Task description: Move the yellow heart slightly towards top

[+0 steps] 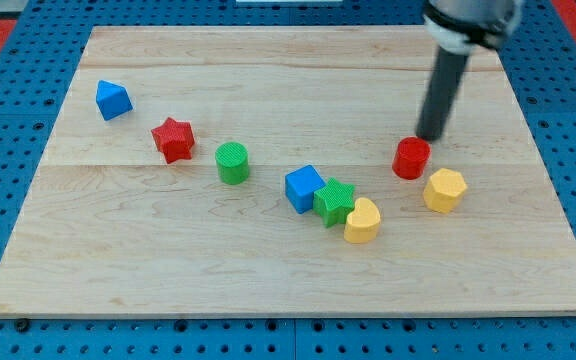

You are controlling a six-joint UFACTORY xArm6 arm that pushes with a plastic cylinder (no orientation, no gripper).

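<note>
The yellow heart [362,221] lies on the wooden board [168,270], right of centre near the view's bottom. It touches the green star [334,201] at its upper left. The blue cube [304,188] sits against the star's left side. My tip [430,137] stands at the view's upper right of the heart, well apart from it, just above the red cylinder [411,158]. The dark rod rises from the tip toward the view's top.
A yellow hexagon block [445,190] lies right of the heart, below the red cylinder. A green cylinder [232,162], a red star [173,139] and a blue pointed block [113,99] trail off toward the view's upper left.
</note>
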